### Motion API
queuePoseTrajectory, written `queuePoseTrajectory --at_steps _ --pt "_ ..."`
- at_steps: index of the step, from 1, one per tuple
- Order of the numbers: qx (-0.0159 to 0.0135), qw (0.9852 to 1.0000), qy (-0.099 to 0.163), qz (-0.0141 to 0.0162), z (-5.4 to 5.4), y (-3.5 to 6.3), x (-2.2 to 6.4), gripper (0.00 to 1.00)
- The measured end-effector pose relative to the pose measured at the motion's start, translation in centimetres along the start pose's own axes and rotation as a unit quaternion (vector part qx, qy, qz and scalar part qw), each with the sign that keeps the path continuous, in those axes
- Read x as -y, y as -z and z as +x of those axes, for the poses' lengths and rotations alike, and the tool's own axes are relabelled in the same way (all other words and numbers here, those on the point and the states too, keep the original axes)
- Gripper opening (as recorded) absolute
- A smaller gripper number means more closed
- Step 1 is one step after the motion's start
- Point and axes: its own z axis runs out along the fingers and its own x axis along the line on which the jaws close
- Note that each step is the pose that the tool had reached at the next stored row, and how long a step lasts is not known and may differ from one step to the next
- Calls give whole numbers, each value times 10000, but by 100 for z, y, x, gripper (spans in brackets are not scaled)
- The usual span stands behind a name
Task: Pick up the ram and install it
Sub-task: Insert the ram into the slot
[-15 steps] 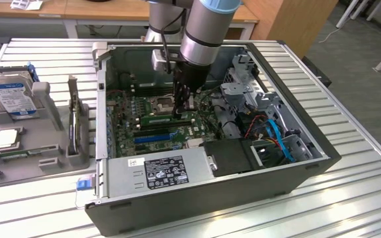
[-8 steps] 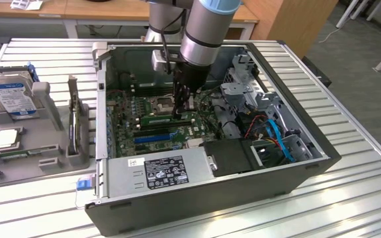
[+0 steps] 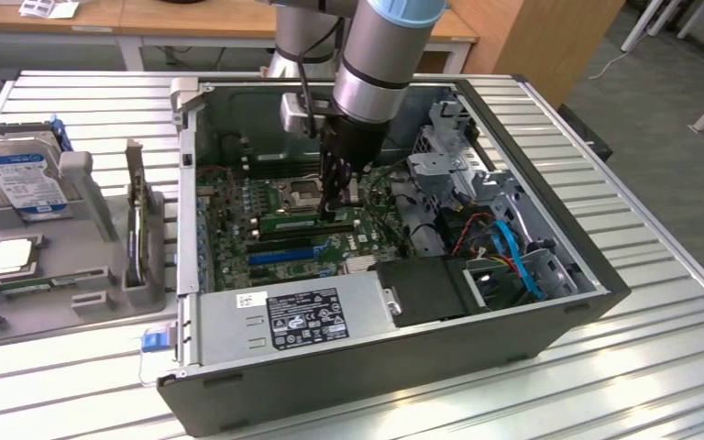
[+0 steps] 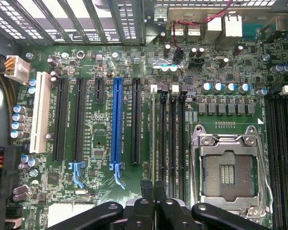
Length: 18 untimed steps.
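Note:
The ram (image 3: 307,221) is a thin green stick lying along the memory slots of the motherboard, between the empty processor socket (image 3: 302,191) and the blue and black expansion slots. My gripper (image 3: 338,203) reaches straight down into the open computer case and is shut on one end of the stick. In the wrist view the ram (image 4: 154,139) shows edge-on as a pale strip running away from my gripper (image 4: 153,188), lined up over the slot farthest from the socket (image 4: 229,170). I cannot tell whether it is fully seated.
The case wall (image 3: 389,376) surrounds the board. The power supply (image 3: 297,316) sits near the front, and a drive cage with blue and orange cables (image 3: 499,247) is on the exterior view's right. A grey fixture on the exterior view's left holds a hard drive (image 3: 22,179) and a silver processor chip (image 3: 10,257).

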Motion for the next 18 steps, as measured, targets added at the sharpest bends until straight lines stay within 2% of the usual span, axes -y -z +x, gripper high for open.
queuePoseTrajectory --at_steps 18 --pt "-1 10000 0 0 -17 -17 2 12"
